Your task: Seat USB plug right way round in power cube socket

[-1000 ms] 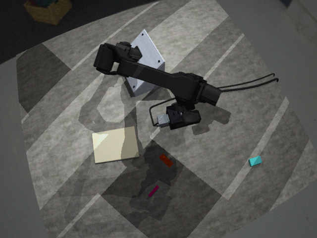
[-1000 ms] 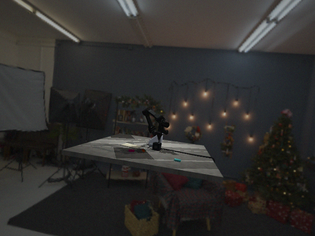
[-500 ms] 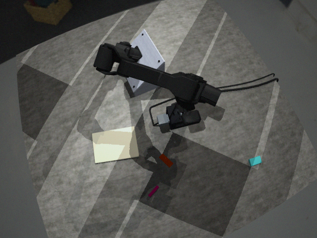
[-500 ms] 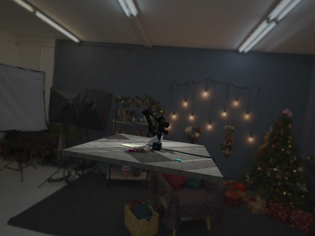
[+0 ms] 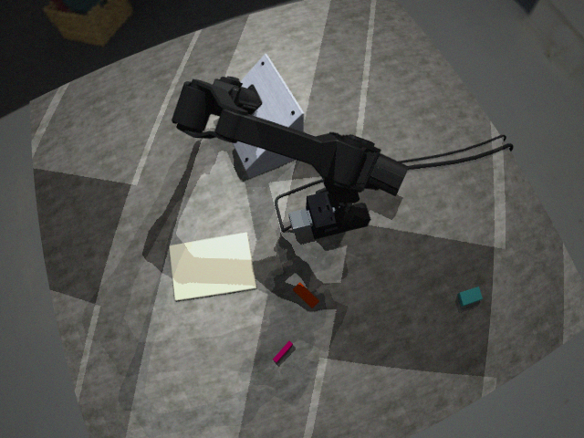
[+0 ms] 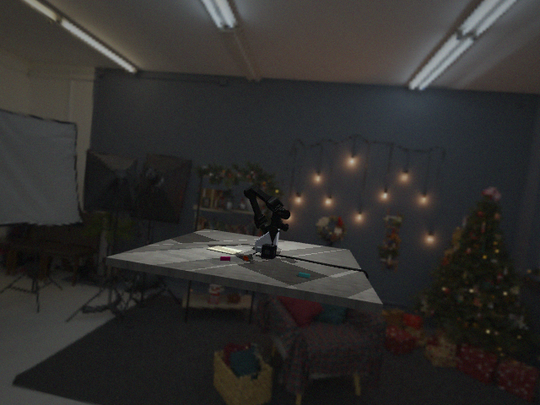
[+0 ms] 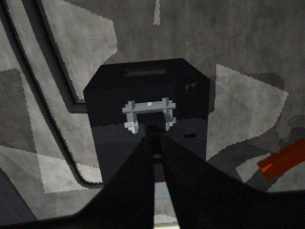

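The black power cube [image 5: 319, 207] [image 6: 268, 251] [image 7: 107, 153] stands on the table under the arm. In the wrist view a silver socket frame [image 7: 150, 106] shows on its top. My gripper [image 7: 155, 145] points down at this socket, its fingers nearly together and shut on the dark USB plug [image 7: 152, 118], of which only a little shows at the fingertips. The plug is at the socket opening; its depth and which way round it is cannot be told. In the top view the arm hides the fingertips and the plug.
A grey plug [image 5: 299, 219] [image 7: 162, 191] with a black cable sits at the cube's side. Cables [image 5: 453, 157] run right. A silvery block [image 5: 273, 94] stands behind. A pale pad [image 5: 212, 245], orange block [image 5: 305, 295] [image 7: 286, 159], magenta block [image 5: 283, 351] and teal block [image 5: 470, 296] lie around.
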You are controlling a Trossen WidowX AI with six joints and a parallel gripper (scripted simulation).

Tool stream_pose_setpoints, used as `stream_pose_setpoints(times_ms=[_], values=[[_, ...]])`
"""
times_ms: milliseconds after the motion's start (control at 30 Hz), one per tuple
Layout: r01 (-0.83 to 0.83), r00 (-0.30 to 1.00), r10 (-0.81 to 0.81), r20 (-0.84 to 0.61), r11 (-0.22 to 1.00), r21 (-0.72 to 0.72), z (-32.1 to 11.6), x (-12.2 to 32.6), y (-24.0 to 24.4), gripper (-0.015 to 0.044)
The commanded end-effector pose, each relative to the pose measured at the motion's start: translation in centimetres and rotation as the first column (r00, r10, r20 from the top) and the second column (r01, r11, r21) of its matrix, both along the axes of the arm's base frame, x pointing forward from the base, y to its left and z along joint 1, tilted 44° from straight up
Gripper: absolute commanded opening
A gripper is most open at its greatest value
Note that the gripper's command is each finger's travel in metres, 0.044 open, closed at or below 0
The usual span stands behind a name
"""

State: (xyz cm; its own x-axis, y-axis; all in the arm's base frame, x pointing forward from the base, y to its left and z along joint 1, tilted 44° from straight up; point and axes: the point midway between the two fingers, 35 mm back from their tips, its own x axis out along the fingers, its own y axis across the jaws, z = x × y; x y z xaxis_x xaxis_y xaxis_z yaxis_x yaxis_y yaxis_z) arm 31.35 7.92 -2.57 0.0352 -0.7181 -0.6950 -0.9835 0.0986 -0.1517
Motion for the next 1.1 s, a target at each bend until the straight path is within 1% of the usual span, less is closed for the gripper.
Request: stream_pose_setpoints(times_ms=[0, 1033, 1067], values=[[0.0, 1.0, 0.0, -0.002, 1.0, -0.003, -0.18, -0.01, -0.22, 0.0], [0.0, 1.0, 0.0, -0.002, 1.0, -0.003, -0.19, 0.0, -0.23, 0.0], [-0.001, 1.0, 0.001, 0.0, 1.0, 0.001, -0.05, 0.0, 0.0, 0.0026]])
